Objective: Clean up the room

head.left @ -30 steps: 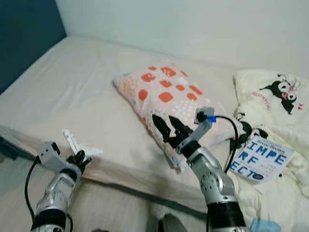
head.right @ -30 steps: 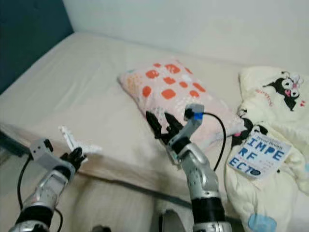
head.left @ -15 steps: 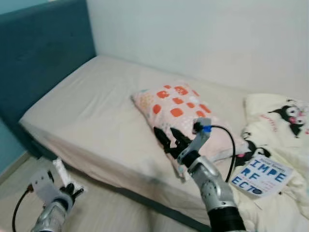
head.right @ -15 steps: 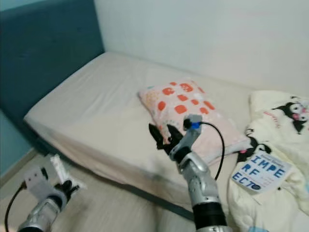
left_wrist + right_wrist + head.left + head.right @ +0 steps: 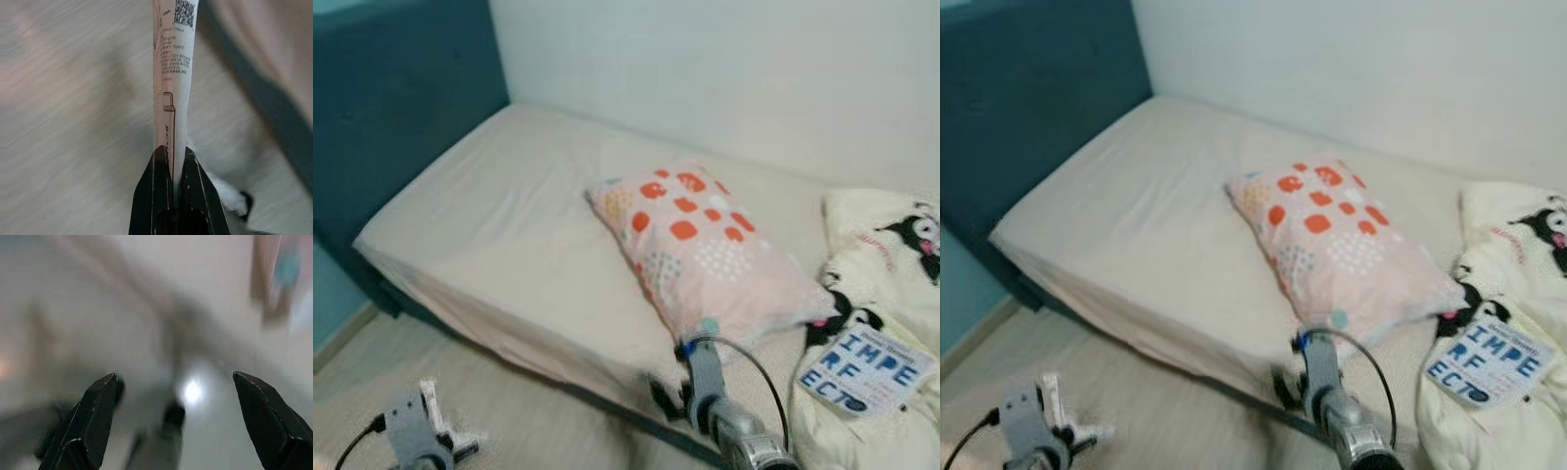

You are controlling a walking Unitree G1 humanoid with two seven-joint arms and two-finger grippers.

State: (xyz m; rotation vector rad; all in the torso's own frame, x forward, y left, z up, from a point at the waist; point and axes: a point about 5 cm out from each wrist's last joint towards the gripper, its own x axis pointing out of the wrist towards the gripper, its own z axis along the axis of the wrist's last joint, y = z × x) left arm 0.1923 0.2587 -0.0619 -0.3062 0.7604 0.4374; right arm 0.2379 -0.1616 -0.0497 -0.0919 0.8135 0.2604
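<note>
A white printed wrapper (image 5: 173, 73), flat and narrow, with a QR code and small text on it, is held pinched between the two black fingers (image 5: 155, 191) of the left hand (image 5: 171, 169). Its long axis runs straight out along the fingers, away from the wrist. In the head views the left hand (image 5: 431, 446) is seen low over the wooden floor (image 5: 538, 411), beside the near edge of the bed (image 5: 489, 245), with the wrapper standing up from it as a pale strip.

The right hand (image 5: 173, 416) is spread wide and nothing is held in it; its wrist view is too blurred for what lies beyond to be made out. In the head views the right arm (image 5: 1332, 411) is seen low at the near side of the bed, just below the near corner of a pink pillow with orange patches (image 5: 705, 255).

Farther right on the bed, a book with large blue letters (image 5: 867, 367) lies on a cream blanket with a cartoon print (image 5: 891, 255). A teal headboard (image 5: 401, 127) stands at the far left.

Since the wrapper is already gripped, the coming move is judged to be its carriage to a bin, none of which is visible. Of the items left on the bed, the pillow and book lie nearer the right hand.
</note>
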